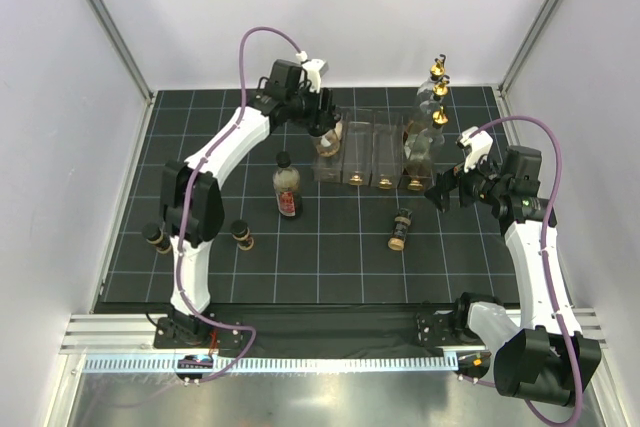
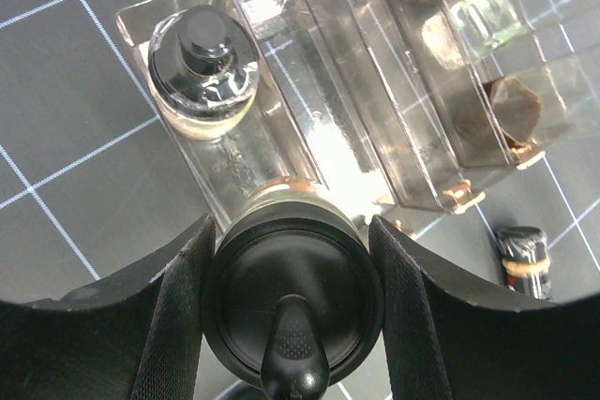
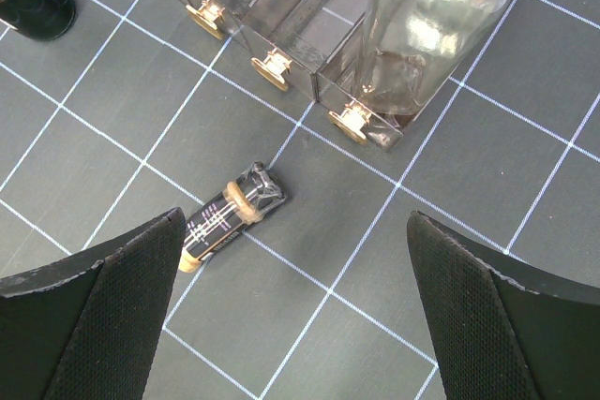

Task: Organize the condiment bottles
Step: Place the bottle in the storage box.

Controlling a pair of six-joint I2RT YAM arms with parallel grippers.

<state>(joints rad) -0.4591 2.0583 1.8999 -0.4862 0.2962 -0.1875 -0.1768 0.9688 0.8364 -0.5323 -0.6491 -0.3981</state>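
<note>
Left gripper (image 2: 292,311) is clamping a black-capped bottle (image 2: 291,264) over the rack (image 2: 342,138)'s leftmost lane. I'm aiming to seat it upright, centred between walls. Right gripper (image 3: 295,311) is hanging apart over the counter (image 3: 487,185).

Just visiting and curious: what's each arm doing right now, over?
Left fingers shut on black-capped bottle at end lane of rack. Right fingers open, above toppled bottle on mat. Nothing in the way seen.

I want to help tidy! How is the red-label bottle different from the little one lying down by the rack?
The red-labelled bottle stands upright; the little bottle lies on its side. The red-labelled bottle is bigger than the little bottle. Both have dark tops and sit outside the rack.
</note>
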